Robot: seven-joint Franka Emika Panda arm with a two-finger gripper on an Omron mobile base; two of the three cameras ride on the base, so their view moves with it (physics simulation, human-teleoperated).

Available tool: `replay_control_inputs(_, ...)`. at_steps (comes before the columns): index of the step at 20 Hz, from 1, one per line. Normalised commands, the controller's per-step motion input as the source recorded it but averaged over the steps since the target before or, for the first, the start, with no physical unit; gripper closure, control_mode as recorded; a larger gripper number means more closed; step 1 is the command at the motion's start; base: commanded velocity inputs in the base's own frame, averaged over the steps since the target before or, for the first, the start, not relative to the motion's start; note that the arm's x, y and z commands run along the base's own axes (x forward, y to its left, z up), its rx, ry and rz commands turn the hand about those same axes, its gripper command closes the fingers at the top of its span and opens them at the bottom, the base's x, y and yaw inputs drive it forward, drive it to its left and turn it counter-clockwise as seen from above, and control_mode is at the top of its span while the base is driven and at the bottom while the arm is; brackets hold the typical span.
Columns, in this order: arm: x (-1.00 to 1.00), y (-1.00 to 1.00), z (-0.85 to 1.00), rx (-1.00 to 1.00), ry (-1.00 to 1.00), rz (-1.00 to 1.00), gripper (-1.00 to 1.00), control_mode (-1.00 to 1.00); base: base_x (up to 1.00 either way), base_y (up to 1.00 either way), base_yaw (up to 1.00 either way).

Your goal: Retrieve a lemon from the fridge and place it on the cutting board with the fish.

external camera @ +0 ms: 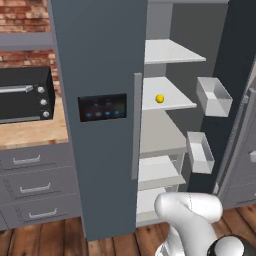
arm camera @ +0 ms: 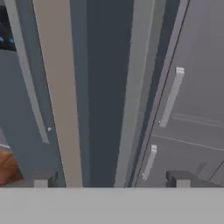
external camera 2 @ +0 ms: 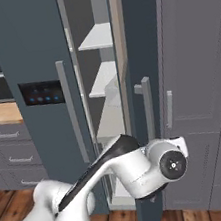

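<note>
Up on the shelf: I see the lemon (external camera: pixel 159 98) sitting alone on a light grey shelf (external camera: pixel 167 95) inside the fridge (external camera: pixel 100 75), near the shelf's front edge, behind the swung-out right door (external camera 2: pixel 139 52).
Gripper: my gripper (arm camera: pixel 111 180) shows two dark tips spread wide with nothing between them, so it is released and empty, facing the door's edge.
Handling: I judge the lemon light, firm and round, so it may roll if I nudge it; the skin looks smooth, possibly slippery.
Where to take hold: I'd close across its widest middle, fingers level with the shelf, from the front.
Door bins: two pale bins (external camera: pixel 214 96) hang on the door, beside my reach path.
</note>
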Motion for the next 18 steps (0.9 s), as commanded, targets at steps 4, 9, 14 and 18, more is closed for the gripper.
replay_control_inputs(4, -0.07, 0.39, 0.00, -0.53, 0.10, -0.05, -1.00, -1.00, 0.00, 0.00, 0.00)
replay_control_inputs(9, 0.00, 0.40, -0.05, -0.61, 0.17, -0.06, -1.00, -1.00, 0.00, 0.00, 0.00)
replay_control_inputs(14, 0.01, 0.22, -0.25, -0.60, 0.17, -0.10, -1.00, -1.00, 0.00, 0.00, 0.00)
replay_control_inputs(18, 0.22, 0.02, -0.36, -0.55, 0.22, -0.14, -1.00, -1.00, 0.00, 0.00, 0.00)
